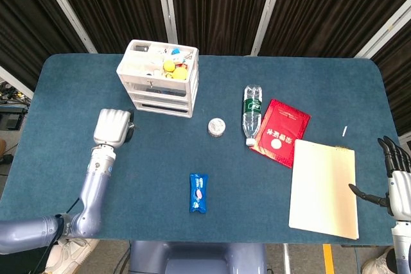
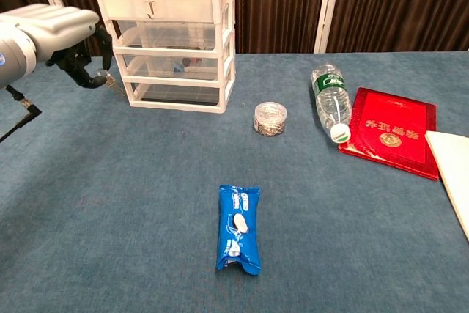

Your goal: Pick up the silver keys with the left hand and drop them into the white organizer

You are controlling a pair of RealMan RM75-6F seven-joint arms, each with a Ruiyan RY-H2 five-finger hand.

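Head view shows the left hand (image 1: 113,126) raised over the blue table (image 1: 77,88), in front of and a little left of the white organizer (image 1: 158,77); its fingers are curled under, and the keys are mostly hidden beneath it from this angle. The right hand (image 1: 397,171) hangs at the table's far right edge with fingers spread and nothing in them, beside a cream folder (image 1: 323,187). A red booklet (image 1: 280,132), a water bottle (image 1: 252,113), a small round jar (image 1: 216,126) and a blue snack packet (image 1: 198,192) lie on the table. Chest view shows the left hand (image 2: 62,31) level with the organizer's (image 2: 172,42) middle drawers, just left of it, fingers pinched on the silver keys (image 2: 111,80), which dangle from the fingertips close to the organizer's left wall; whether they touch it I cannot tell. The packet (image 2: 239,228) and jar sit apart; the bottle lies against the booklet.
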